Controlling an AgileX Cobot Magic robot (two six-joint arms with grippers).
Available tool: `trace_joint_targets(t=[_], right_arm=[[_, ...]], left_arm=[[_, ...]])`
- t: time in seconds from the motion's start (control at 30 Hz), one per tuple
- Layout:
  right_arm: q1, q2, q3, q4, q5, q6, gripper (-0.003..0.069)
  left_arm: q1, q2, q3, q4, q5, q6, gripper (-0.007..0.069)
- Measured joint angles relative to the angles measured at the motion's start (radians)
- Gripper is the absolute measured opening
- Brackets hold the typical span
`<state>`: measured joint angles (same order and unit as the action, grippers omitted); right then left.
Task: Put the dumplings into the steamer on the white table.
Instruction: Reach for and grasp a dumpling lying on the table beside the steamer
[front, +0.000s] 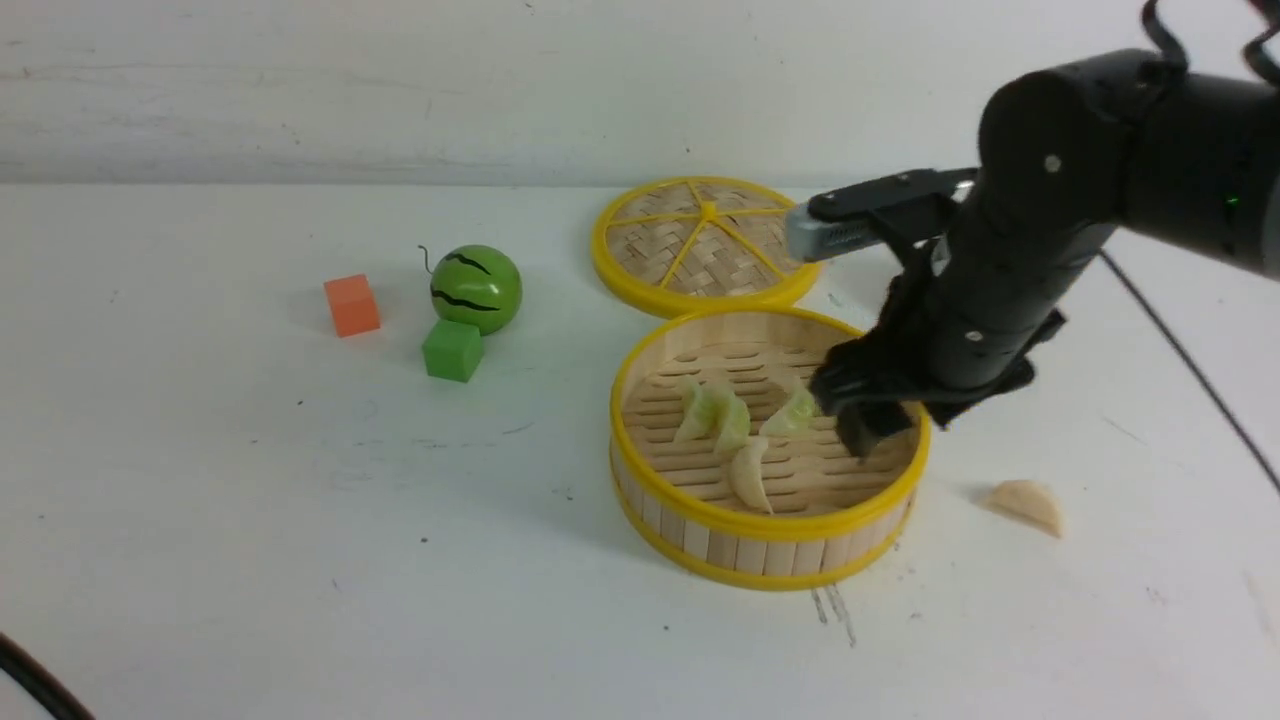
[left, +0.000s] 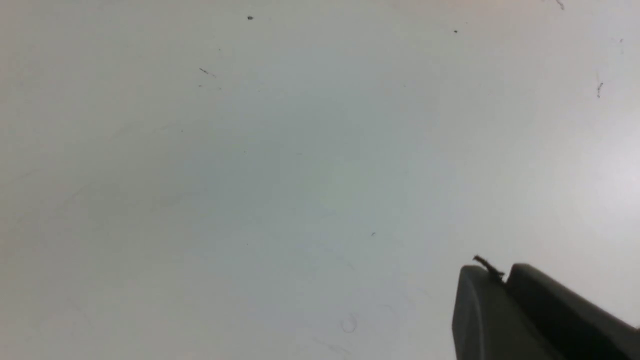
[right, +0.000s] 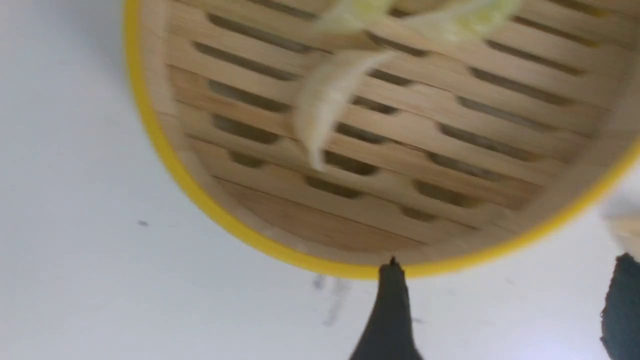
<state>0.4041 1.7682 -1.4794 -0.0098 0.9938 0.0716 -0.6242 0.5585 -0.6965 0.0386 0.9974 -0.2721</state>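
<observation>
Front view: right gripper wide, empty, above steamer's right rim. Four dumplings inside; last dumpling on table, right of steamer. Risk: finger snags rim in passing, jolts steamer, scatters dumplings.

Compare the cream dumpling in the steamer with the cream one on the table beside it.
Place: the steamer dumpling lies on the slatted floor of the steamer, near its front wall; the loose dumpling lies on the table, right of the steamer and apart from it. Pose: the steamer dumpling runs lengthwise toward the camera; the loose dumpling lies crosswise. State: the first is delivered, the second not yet. Both are small cream crescents.
</observation>
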Motion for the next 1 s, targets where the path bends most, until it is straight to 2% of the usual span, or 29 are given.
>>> trace_joint_targets(t=[0.13,0.3,0.5,0.8,0.87,0.93,1.0], right_arm=[[-0.096,-0.029,0.099,-0.087,-0.021,0.007,0.051],[-0.199,0.01,0.221,-0.099,-0.133,-0.105,0.0487],[-0.245,0.09,0.232,-0.099,-0.244,-0.191,0.0484],[-0.247,0.168,0.232,-0.101,-0.365,-0.277,0.0475],[-0.247,0.173,0.231,-0.101,-0.381,-0.28,0.046],[-0.247,0.177,0.23,-0.1,-0.398,-0.283,0.04],[-0.247,0.178,0.23,-0.1,-0.402,-0.288,0.0311]], left_arm=[[0.0,0.0,0.0,-0.001,0.0,0.0,0.0057],[0.0,0.0,0.0,-0.001,0.0,0.0,0.006],[0.0,0.0,0.0,-0.002,0.0,0.0,0.0069],[0.0,0.0,0.0,-0.003,0.0,-0.015,0.0076],[0.0,0.0,0.0,-0.003,0.0,-0.015,0.0077],[0.0,0.0,0.0,-0.007,0.0,-0.016,0.0078],[0.0,0.0,0.0,-0.013,0.0,-0.016,0.0078]])
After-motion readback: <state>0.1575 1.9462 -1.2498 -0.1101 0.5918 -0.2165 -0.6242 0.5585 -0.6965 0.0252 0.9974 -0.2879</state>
